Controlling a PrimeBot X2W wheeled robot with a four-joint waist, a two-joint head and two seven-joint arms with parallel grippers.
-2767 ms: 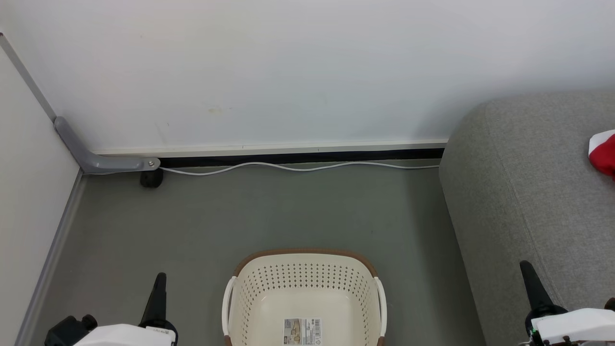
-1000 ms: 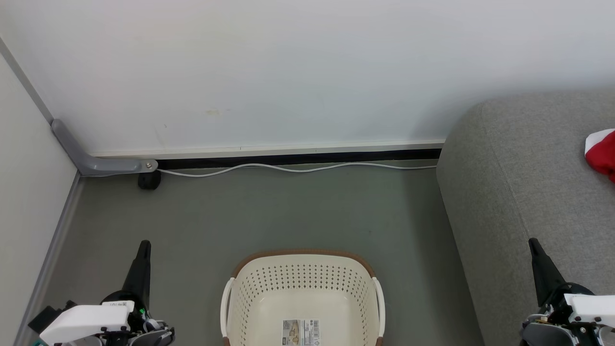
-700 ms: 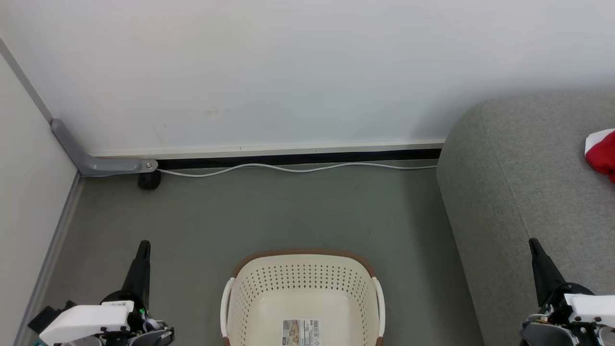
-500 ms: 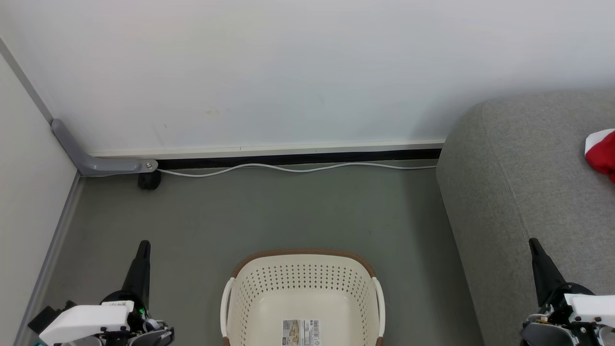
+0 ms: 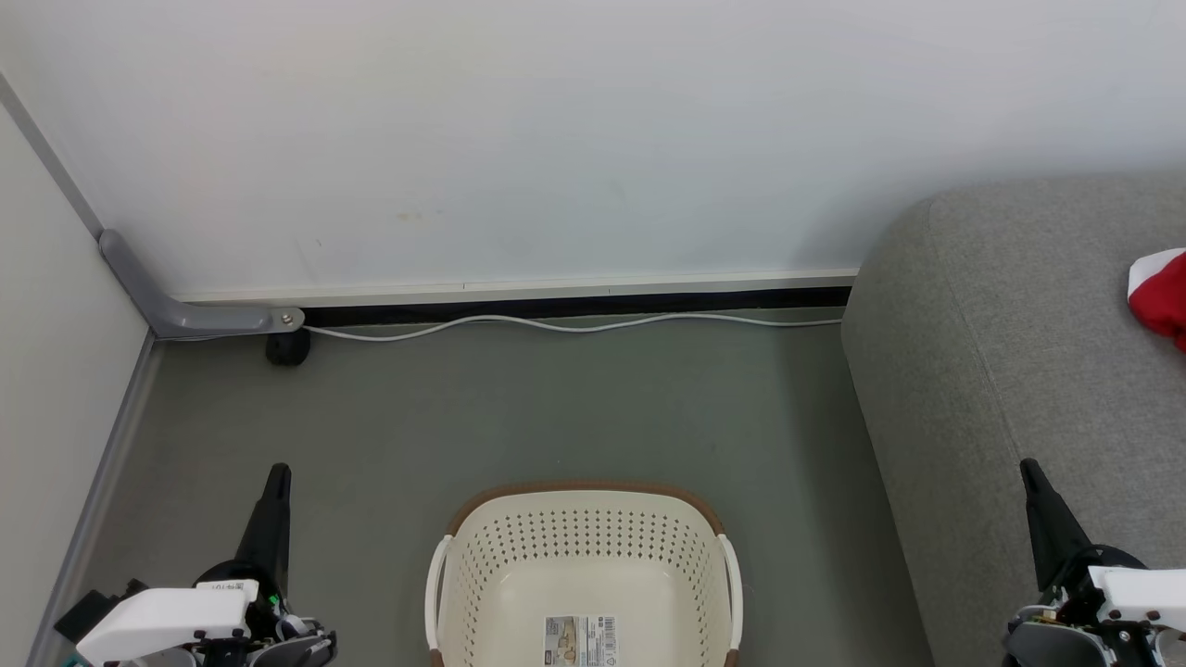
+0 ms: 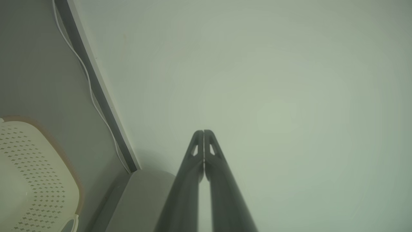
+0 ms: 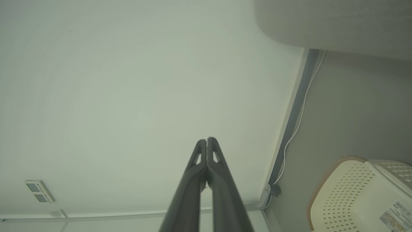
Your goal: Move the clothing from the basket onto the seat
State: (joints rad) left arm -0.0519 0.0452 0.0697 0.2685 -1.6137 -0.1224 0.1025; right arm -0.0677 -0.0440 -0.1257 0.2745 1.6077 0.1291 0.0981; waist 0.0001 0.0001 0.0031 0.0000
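Now; perforated oval plastic basket [image 5: 584, 537]; red clothing [image 5: 1160, 298] on rounded grey fabric seat [image 5: 1019, 352]; both jaws clenched

Looks to me like a mock living-room corner in some test space, not a real home: grey sofa [image 5: 1019, 371], laundry basket [image 5: 584, 487] on a bare grey floor [image 5: 556, 408], blank white wall [image 5: 556, 139], loose white cable [image 5: 556, 324] along the skirting, partition panel [image 5: 46, 324] on a caster wheel [image 5: 288, 347].
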